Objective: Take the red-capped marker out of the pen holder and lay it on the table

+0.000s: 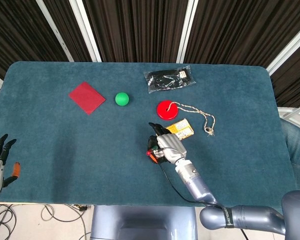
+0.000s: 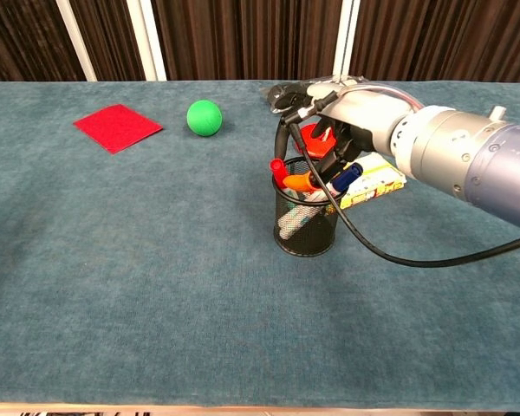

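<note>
Chest view | right hand (image 2: pixel 329 121) hovers with fingers spread over black mesh pen holder (image 2: pixel 306 221) | red-capped marker (image 2: pixel 280 172) leans at holder's left rim | pinch cap, lift straight up.

Red-capped marker (image 2: pixel 279 171) tilted (cap up), in mesh pen holder (image 2: pixel 306 227)

Silver-grey right arm (image 2: pixel 468 160), black cable, black fingers (image 2: pixel 283 137) — silver hand shell
</note>
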Robot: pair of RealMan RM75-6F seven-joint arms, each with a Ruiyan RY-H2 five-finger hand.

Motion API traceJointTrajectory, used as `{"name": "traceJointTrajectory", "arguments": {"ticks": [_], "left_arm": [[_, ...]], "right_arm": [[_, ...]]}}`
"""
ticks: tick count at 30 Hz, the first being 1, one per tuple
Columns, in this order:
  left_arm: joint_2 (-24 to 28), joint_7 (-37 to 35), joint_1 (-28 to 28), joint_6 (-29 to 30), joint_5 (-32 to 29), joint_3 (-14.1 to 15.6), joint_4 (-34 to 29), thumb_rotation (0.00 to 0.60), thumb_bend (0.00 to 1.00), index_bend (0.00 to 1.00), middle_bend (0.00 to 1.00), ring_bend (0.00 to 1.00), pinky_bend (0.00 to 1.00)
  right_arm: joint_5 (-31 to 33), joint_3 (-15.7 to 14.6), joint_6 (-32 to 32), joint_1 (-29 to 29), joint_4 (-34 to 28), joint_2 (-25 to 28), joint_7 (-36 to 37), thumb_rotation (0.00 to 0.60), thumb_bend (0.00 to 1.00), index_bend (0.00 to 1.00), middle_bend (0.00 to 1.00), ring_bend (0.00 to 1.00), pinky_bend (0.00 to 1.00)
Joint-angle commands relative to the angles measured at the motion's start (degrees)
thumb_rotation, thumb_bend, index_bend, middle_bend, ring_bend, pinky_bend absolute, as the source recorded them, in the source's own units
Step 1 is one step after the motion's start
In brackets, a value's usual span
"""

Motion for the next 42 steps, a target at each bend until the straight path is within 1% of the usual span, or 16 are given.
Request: {"name": "traceJointTrajectory", "arguments": {"ticks": [1,15,34,42], "left_arm": [[0.00,-0.03,0.01,0.06,0.05,0.00,0.03,0.600,0.48,0.13,0.00,0.00,0.00],[0.02,-0.04,0.00,0.02,-0.07,-0.04,0.03,0.600,0.48,0.13,0.00,0.00,0.00],[-0.03,-0.06,-0.01,-0.02,-0.17,-0.06,0.07,0.600,0.48,0.13,0.00,0.00,0.00],[0.03,-0.01,-0.01,-0.05,-0.30,-0.11,-0.06,0.600,0.48,0.13,0.00,0.00,0.00]], "right_arm": [[0.04,-0.05,-0.06,0.09,0.15,-0.21,-0.09,0.600,0.40,0.49,0.00,0.00,0.17],[0.64,0.21,-0.11,0.34,1.03,-0.90,-0.29,0.600,0.40,0.52,0.00,0.00,0.17],[1.46,0.21,-0.73,0.54,1.24,-1.06,-0.33,0.600,0.41,0.52,0.00,0.00,0.17],[1.91,0.28,-0.86,0.72,1.26,-1.13,-0.53,0.600,0.43,0.54,0.00,0.00,0.17]]}}
